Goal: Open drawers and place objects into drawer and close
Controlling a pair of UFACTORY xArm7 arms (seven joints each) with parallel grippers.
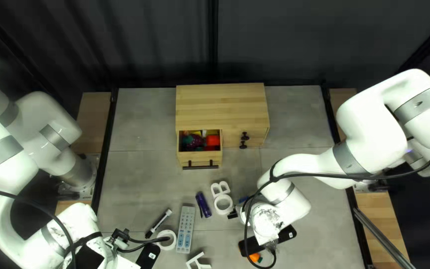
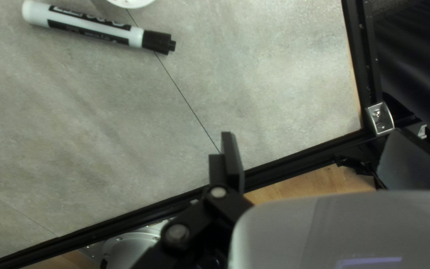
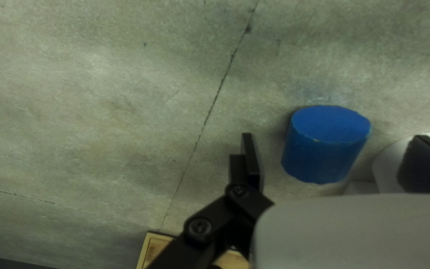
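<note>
Our left gripper (image 2: pixel 317 149), spread wide and empty, is near the white-and-black plastic marker (image 2: pixel 88 26), which awaits stowing. We judge opening partly done, loading underway, closing left: the pale wooden drawer (image 1: pixel 200 157) is out, holding a red block (image 1: pixel 213 141) and dark purple lumps among others; the dark-knobbed fronts (image 1: pixel 253 134) look shut. Our right gripper (image 3: pixel 333 137), wide open, grips nothing, the blue cylinder (image 3: pixel 324 149) between its fingers on the table.

A dark curtain (image 1: pixel 145 45) hangs behind a grey tabletop (image 1: pixel 140 169) framed by black rails (image 1: pixel 104 149), wooden boards (image 1: pixel 91 119) flanking both sides, a metal bar (image 1: pixel 384 239) slanting across the right-hand one.
</note>
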